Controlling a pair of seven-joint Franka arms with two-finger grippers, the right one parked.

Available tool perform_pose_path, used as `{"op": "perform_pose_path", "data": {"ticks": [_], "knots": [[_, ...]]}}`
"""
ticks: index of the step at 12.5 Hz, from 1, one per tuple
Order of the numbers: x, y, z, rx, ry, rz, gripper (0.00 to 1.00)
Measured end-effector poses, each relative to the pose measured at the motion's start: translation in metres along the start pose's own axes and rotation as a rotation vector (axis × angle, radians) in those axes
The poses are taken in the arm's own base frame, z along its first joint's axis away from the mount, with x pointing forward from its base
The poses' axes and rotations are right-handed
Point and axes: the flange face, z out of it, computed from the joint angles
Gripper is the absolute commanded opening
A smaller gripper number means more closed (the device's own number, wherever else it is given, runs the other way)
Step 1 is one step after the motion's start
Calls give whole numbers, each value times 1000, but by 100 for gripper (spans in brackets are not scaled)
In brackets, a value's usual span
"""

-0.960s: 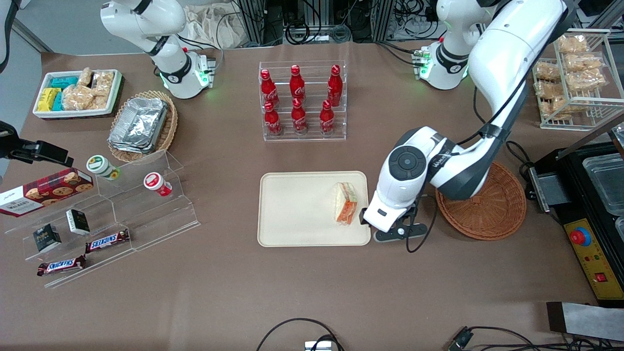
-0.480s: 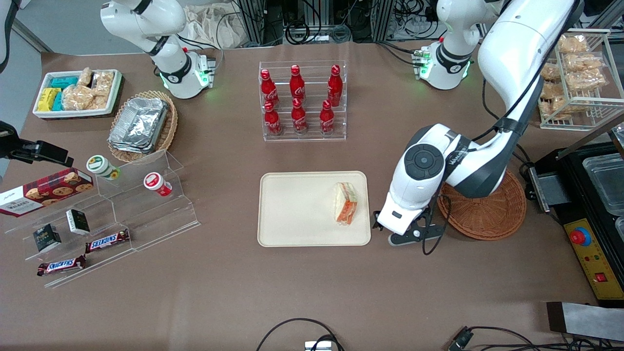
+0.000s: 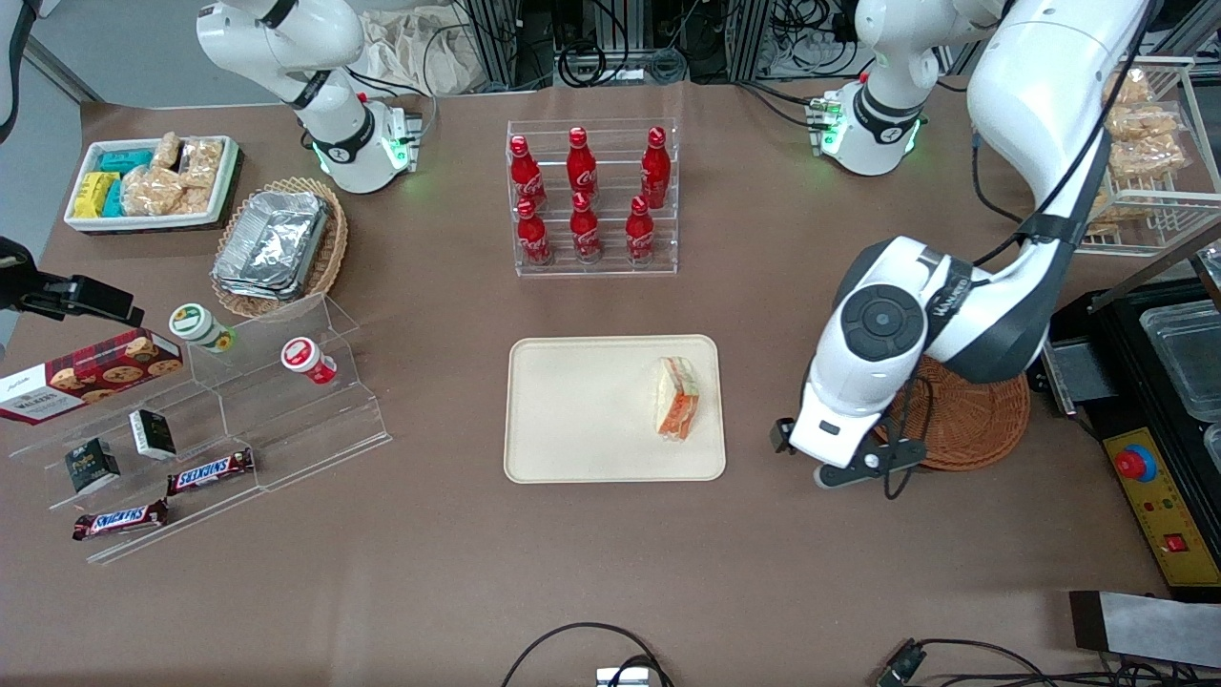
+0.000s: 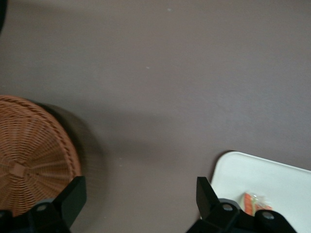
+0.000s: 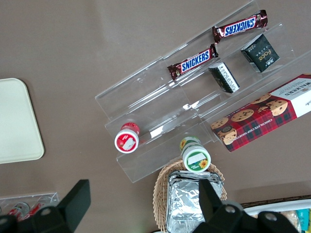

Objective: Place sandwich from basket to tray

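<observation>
The wrapped sandwich lies on the cream tray, close to the tray edge that faces the basket; it also shows in the left wrist view as the sandwich on the tray. The reddish-brown wicker basket is partly covered by the arm, and what shows of the basket holds nothing. My left gripper hangs over bare table between tray and basket. In its wrist view the gripper is open with only the table between its fingers.
A clear rack of red bottles stands farther from the front camera than the tray. Toward the parked arm's end are a stepped acrylic stand, a foil-container basket and a white snack bin. A black machine flanks the basket.
The left arm has drawn away from the tray's edge toward the basket and slightly nearer the front camera. The sandwich stays put on the tray.
</observation>
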Motion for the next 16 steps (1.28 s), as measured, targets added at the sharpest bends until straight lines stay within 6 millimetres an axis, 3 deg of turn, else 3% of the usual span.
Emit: {"op": "perform_pose_path", "data": {"ticks": [4, 7, 9, 12, 16], "knots": [[21, -51, -24, 23, -37, 34, 100], [46, -125, -50, 15, -82, 103, 100], [52, -173, -76, 23, -109, 174, 100], [45, -225, -120, 46, -133, 278, 100], [20, -263, -175, 52, -163, 373, 100]]}}
